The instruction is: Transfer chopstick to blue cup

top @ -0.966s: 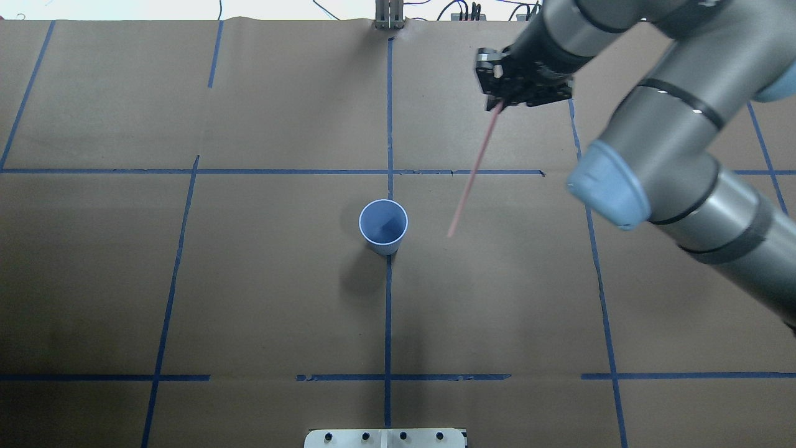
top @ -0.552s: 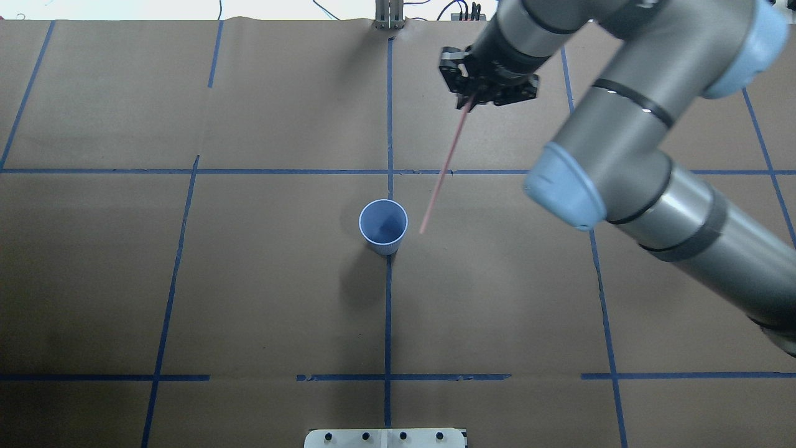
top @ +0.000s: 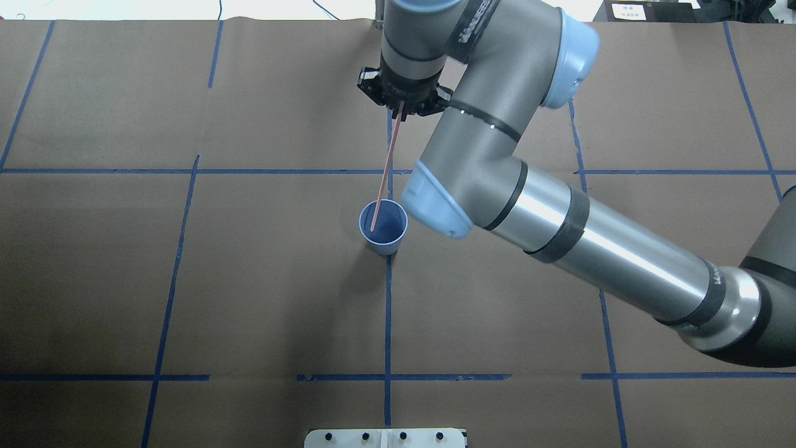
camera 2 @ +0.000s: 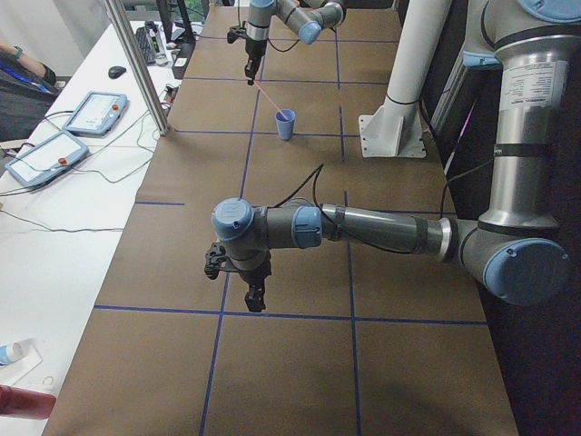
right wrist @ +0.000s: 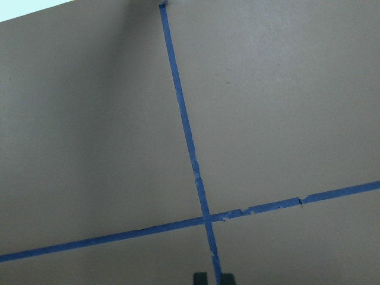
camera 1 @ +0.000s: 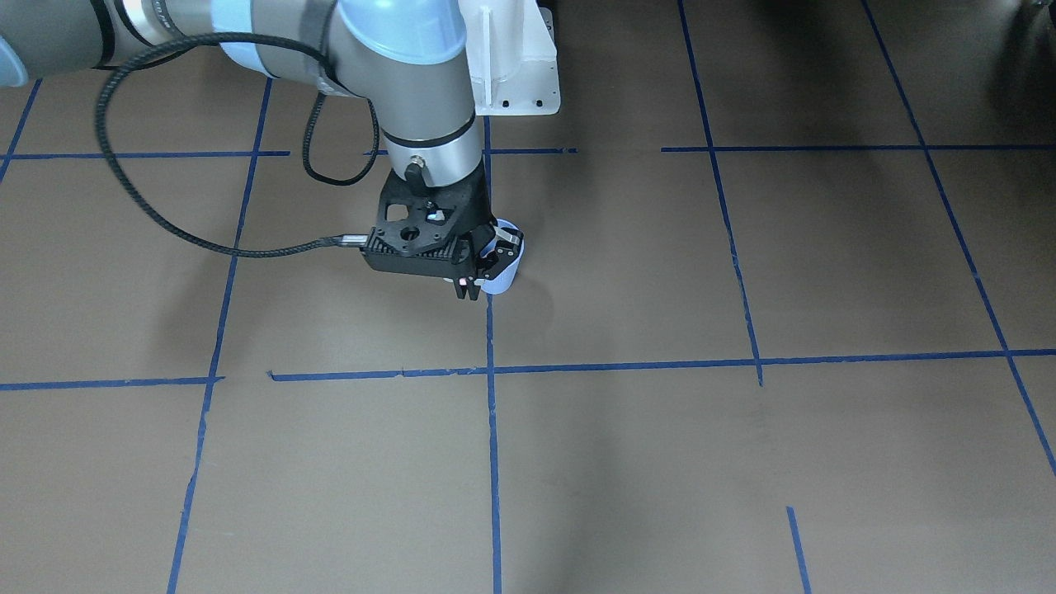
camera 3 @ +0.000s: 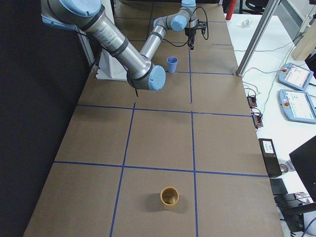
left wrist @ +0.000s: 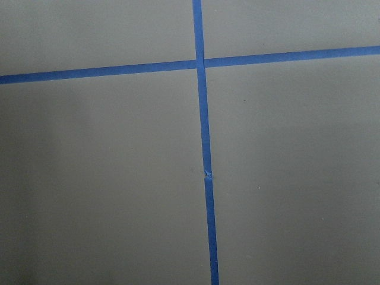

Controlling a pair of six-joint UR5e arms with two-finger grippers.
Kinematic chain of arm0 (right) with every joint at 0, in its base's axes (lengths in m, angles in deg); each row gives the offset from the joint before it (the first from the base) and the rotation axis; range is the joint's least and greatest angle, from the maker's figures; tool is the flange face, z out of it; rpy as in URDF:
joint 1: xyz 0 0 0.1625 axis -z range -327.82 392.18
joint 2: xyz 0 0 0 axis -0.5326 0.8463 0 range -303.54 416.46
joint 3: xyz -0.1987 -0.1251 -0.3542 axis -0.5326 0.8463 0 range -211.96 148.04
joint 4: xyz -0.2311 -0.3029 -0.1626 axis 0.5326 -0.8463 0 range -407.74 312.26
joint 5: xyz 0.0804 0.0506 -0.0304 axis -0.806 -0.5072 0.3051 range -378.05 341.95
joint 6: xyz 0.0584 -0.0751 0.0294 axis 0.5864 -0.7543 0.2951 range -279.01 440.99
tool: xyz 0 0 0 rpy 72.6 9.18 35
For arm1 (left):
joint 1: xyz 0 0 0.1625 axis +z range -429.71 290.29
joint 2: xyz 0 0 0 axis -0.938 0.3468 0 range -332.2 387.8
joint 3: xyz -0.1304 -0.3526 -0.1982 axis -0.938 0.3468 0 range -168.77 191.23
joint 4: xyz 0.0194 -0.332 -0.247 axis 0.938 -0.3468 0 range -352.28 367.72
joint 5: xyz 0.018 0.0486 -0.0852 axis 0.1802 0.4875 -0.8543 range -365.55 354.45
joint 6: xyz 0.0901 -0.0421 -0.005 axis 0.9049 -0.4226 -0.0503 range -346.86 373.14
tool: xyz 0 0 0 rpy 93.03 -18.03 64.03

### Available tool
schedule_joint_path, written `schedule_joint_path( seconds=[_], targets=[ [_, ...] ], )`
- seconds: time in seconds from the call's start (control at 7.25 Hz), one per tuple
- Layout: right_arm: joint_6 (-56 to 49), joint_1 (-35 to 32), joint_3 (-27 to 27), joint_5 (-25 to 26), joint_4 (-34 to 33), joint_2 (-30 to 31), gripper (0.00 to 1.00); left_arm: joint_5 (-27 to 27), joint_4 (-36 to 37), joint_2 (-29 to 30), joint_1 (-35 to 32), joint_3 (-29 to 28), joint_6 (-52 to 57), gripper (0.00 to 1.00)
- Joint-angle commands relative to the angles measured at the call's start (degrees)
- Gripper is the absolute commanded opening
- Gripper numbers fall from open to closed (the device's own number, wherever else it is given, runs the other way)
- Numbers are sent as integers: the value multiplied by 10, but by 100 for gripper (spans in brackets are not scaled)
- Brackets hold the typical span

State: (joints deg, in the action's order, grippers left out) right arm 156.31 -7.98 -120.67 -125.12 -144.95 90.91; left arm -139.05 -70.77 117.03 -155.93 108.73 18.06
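Note:
The blue cup (top: pixel 392 224) stands upright at the middle of the table, on a tape line. My right gripper (top: pixel 401 107) hangs beyond the cup and is shut on the upper end of the thin pinkish chopstick (top: pixel 385 171). The chopstick slants down toward me, and its lower tip lies inside the cup's rim in the overhead view. From the front, the right gripper (camera 1: pixel 470 290) hides most of the cup (camera 1: pixel 502 283). My left gripper (camera 2: pixel 255 300) points down over bare table far from the cup, and I cannot tell whether it is open or shut.
Blue tape lines divide the brown paper table. A white mount plate (top: pixel 385 437) sits at the near edge. A brown cup (camera 3: pixel 169 197) stands apart on the table. Control tablets (camera 2: pixel 54 154) and a metal post (camera 2: pixel 136 64) lie beside the table.
My right arm has swung left with the chopstick. The chopstick's lower tip went from right of the cup to over the cup's opening. The cup has not moved.

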Motion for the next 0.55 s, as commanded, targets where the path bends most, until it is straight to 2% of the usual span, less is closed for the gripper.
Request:
schedule_joint_path(
  seconds=[0.0, 0.41],
  targets=[
    [1, 25, 5, 28, 0, 11, 0, 0, 0, 1, 0, 0, 0, 100],
    [1, 42, 5, 47, 1, 22, 0, 0, 0, 1, 0, 1, 0, 100]
  ],
)
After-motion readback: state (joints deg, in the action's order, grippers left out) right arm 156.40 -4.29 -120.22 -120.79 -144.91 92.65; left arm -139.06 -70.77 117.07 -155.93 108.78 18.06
